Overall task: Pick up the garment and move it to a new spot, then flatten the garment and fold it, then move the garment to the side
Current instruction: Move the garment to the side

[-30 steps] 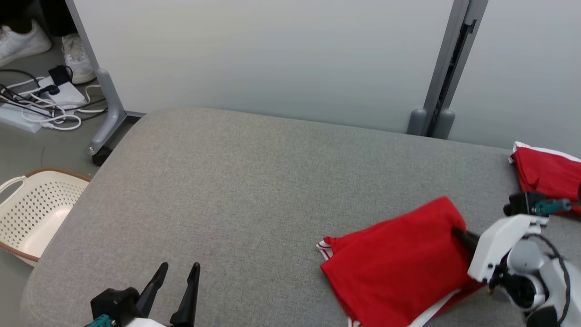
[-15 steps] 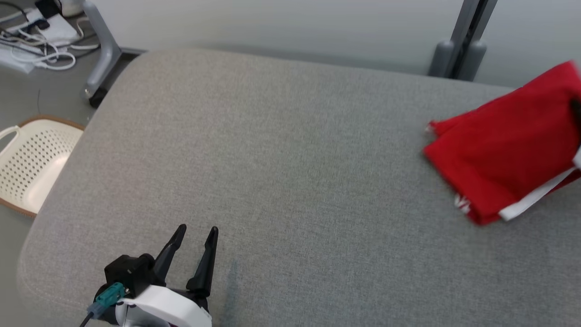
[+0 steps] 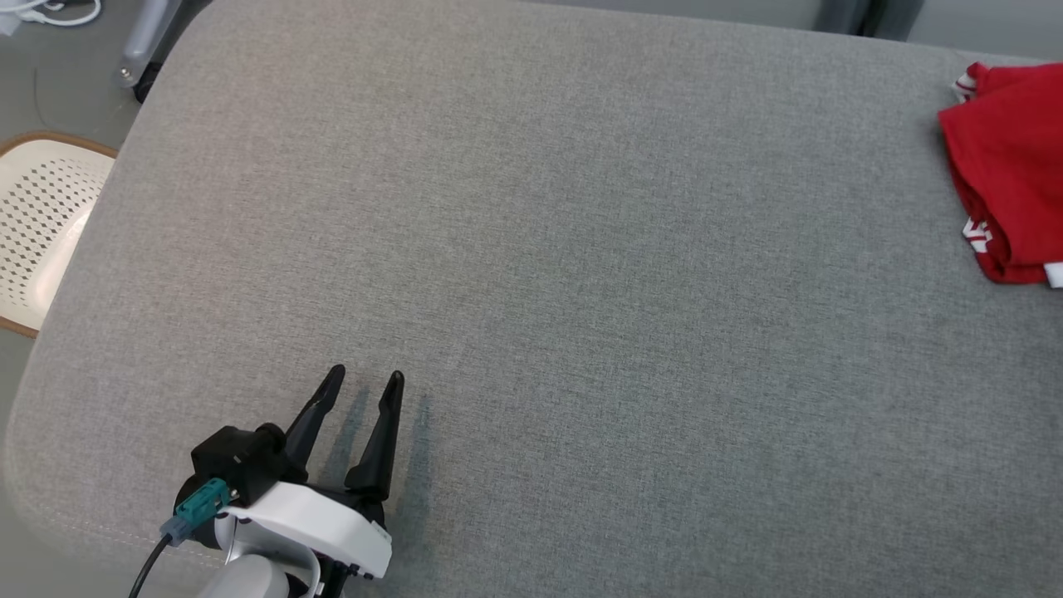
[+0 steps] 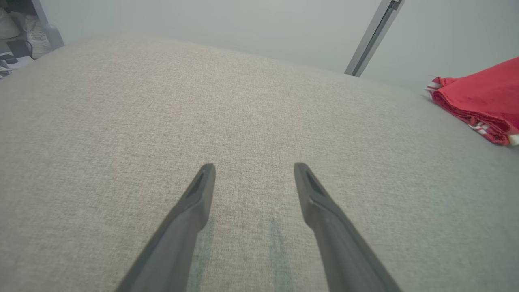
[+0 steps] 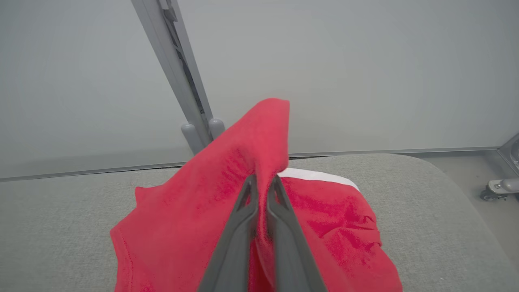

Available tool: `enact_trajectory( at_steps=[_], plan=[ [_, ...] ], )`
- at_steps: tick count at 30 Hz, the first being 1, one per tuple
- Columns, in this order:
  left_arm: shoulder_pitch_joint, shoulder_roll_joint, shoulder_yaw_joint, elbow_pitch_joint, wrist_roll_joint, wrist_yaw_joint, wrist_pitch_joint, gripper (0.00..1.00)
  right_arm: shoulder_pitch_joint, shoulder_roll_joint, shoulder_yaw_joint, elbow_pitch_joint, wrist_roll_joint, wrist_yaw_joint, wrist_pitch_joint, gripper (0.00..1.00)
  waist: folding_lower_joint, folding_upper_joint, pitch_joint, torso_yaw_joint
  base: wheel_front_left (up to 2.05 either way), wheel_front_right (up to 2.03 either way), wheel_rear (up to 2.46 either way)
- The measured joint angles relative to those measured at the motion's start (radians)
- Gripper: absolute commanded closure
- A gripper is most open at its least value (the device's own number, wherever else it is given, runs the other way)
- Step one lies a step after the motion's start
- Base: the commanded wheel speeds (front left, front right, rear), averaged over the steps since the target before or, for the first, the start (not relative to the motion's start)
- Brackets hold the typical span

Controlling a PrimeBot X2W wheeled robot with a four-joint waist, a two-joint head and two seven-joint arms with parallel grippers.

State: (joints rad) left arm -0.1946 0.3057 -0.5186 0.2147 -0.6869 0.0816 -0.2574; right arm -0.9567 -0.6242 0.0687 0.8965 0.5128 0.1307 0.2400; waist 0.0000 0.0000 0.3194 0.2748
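Note:
The red garment with white trim sits at the far right edge of the grey cushioned surface in the head view, and it shows in the left wrist view as the garment at the right. In the right wrist view my right gripper is shut on a raised fold of the garment. Red cloth with a white band lies just beyond the fingers. My left gripper rests low over the front left of the surface, and in its own view the left gripper is open with nothing between its fingers.
A cream perforated basket stands on the floor off the left edge. A pale partition wall with a grey post runs behind the surface. A caster sits on the floor at the right.
The head camera has tipped down and the whole picture has shifted. The garment, held by my right gripper, now lies farther right and nearer the back edge. My left gripper stays open.

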Motion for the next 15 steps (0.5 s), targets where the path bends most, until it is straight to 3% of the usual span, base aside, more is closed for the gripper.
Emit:
enact_trajectory(
  at_steps=[8, 11, 12, 13, 14, 15],
  plan=[
    [-0.020, -0.013, 0.010, 0.018, 0.013, -0.016, -0.003, 0.00, -0.080, -0.015, -0.094, 0.167, -0.170, 0.000, -0.034, 1.00, 0.0000, 0.0000, 0.034, -0.002, 0.00, 0.00, 0.00],
    [-0.029, -0.023, 0.014, 0.025, 0.021, -0.025, -0.003, 0.00, -0.118, -0.038, -0.130, 0.251, -0.285, 0.000, -0.037, 0.98, 0.0000, 0.0000, 0.046, 0.010, 0.00, 0.00, 0.00],
    [-0.033, -0.026, 0.015, 0.026, 0.023, -0.027, -0.003, 0.00, -0.120, -0.041, -0.143, 0.271, -0.306, 0.000, -0.039, 0.89, 0.0000, 0.0000, 0.049, 0.014, 0.00, 0.00, 0.00],
    [-0.036, -0.029, 0.016, 0.027, 0.026, -0.028, -0.003, 0.00, -0.122, -0.045, -0.160, 0.292, -0.330, 0.000, -0.042, 0.89, 0.0000, 0.0000, 0.051, 0.018, 0.00, 0.00, 0.00],
    [-0.037, -0.031, 0.017, 0.028, 0.027, -0.029, -0.004, 0.00, -0.124, -0.050, -0.177, 0.315, -0.354, 0.000, -0.046, 0.82, 0.0000, 0.0000, 0.052, 0.023, 0.00, 0.00, 0.00],
    [-0.037, -0.032, 0.018, 0.030, 0.027, -0.029, -0.004, 0.00, -0.124, -0.055, -0.193, 0.326, -0.376, 0.000, -0.050, 0.57, 0.0000, 0.0000, 0.054, 0.027, 0.00, 0.00, 0.00]
  ],
)
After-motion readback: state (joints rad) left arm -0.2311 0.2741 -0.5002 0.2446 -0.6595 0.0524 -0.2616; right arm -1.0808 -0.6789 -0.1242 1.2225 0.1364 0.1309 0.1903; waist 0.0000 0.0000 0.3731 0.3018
